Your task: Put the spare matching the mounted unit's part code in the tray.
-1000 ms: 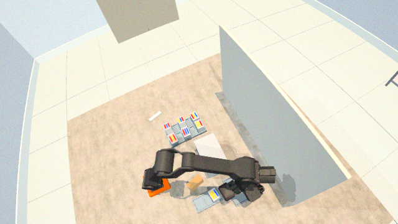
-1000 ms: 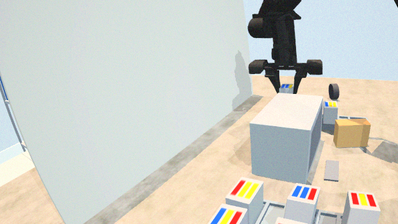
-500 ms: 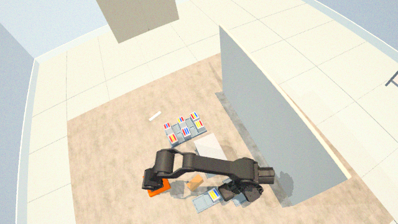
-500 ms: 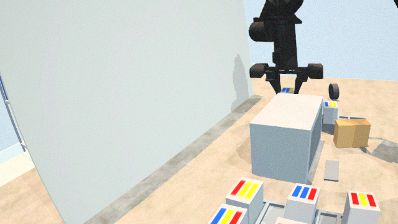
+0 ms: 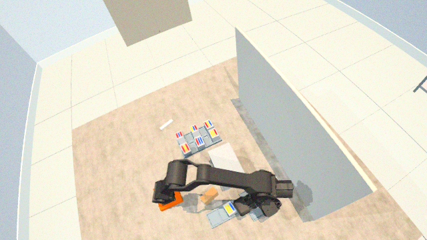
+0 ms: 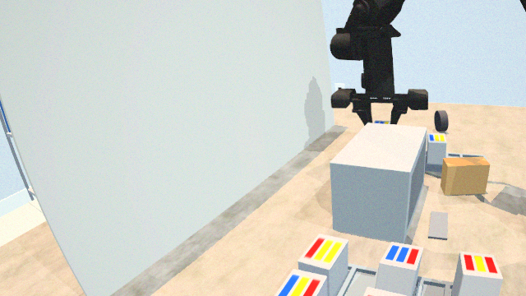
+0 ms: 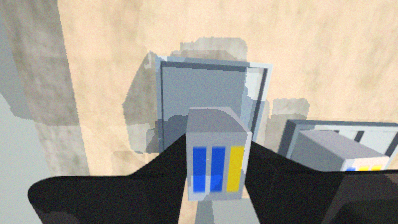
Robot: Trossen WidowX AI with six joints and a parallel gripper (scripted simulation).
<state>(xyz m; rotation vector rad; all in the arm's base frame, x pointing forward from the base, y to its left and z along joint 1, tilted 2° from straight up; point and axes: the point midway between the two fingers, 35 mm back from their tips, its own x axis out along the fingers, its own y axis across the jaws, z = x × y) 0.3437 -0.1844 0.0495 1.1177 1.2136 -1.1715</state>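
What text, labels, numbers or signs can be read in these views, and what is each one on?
No words or numbers can be read.
Small pale marks on the gripper: too small to read.
Blue, blue, yellow stripes, no lettering: the held block.
Other blocks: colour stripes only.
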